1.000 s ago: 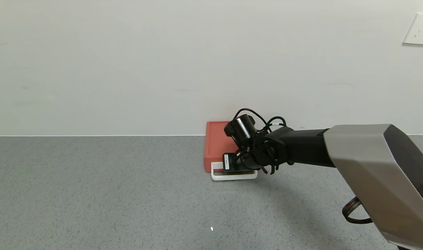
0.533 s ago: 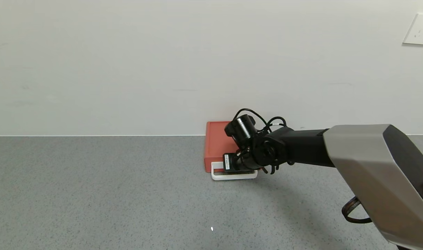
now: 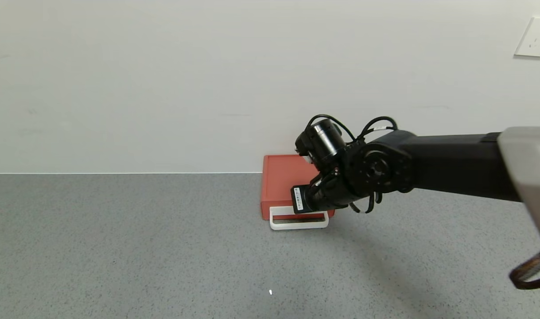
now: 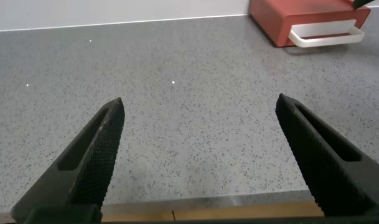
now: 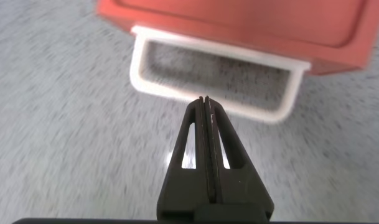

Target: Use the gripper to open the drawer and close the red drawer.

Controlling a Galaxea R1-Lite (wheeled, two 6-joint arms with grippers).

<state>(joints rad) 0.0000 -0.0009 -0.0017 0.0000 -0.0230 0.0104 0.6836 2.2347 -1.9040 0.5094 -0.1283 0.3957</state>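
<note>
The orange-red drawer box (image 3: 278, 184) sits on the grey table against the back wall. Its white loop handle (image 3: 299, 225) lies close against its front and the tray looks pushed in. My right gripper (image 3: 308, 207) hangs just above the handle's right part. In the right wrist view the gripper (image 5: 206, 101) is shut and empty, its tips over the handle's front bar (image 5: 157, 89), with the drawer (image 5: 239, 25) beyond. My left gripper (image 4: 200, 101) is open and empty near the table's front edge, far from the drawer (image 4: 282, 18).
The white wall runs right behind the drawer. A wall socket (image 3: 535, 37) sits high on the right. The grey tabletop (image 3: 141, 248) spreads to the left and in front. A wooden table edge (image 4: 208, 211) shows in the left wrist view.
My right arm has risen and its gripper has lifted out of the white handle loop. The drawer and handle stay where they were.
</note>
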